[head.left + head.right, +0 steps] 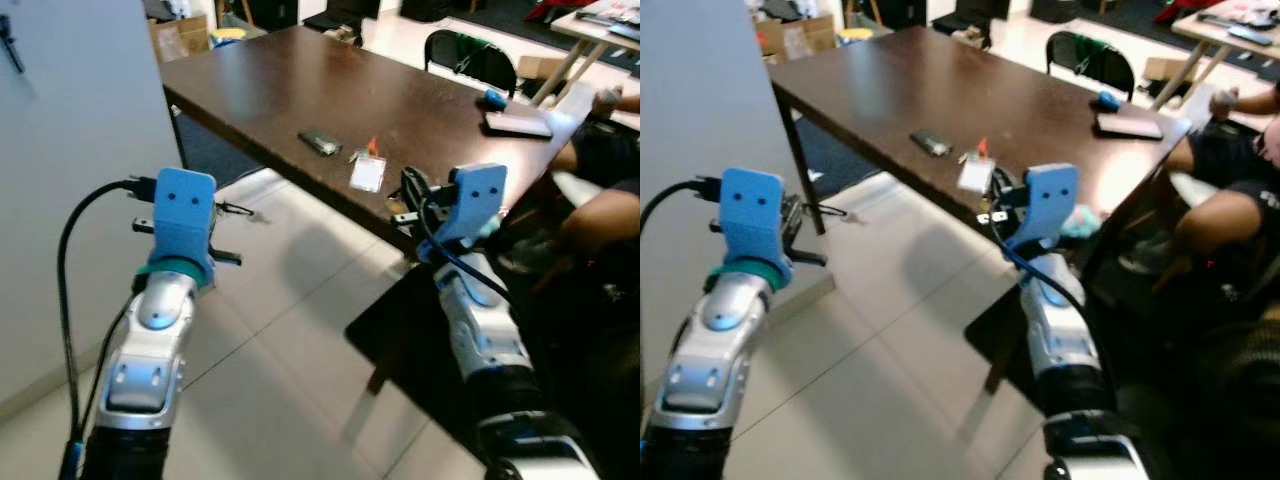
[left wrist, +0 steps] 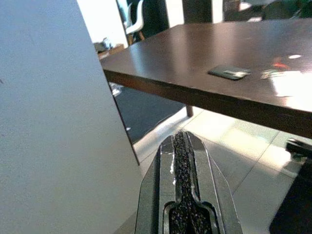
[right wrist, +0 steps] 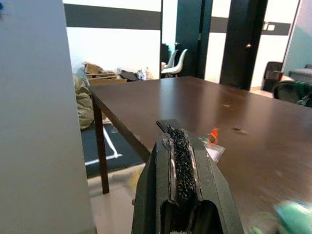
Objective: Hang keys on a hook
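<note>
A long dark brown wooden table (image 1: pixel 300 80) is shown crossing the scene above a pale tiled floor (image 1: pixel 290 330), with a flat grey wall panel (image 1: pixel 70 160) at the left. A seated person (image 1: pixel 600 200) is seen at the table's far right end. The left gripper (image 2: pixel 183 161) is held over the floor before the panel, its black fingers pressed together on nothing. The right gripper (image 3: pixel 179 146) is raised at the table's near edge, its fingers closed on keys with a yellow tag. On the tabletop lie a clear plastic card holder with a small orange tag and keys (image 1: pixel 366 168), just beyond the right gripper, and a small dark rectangular fob (image 1: pixel 320 143) near them. Cardboard boxes are discernible.
</note>
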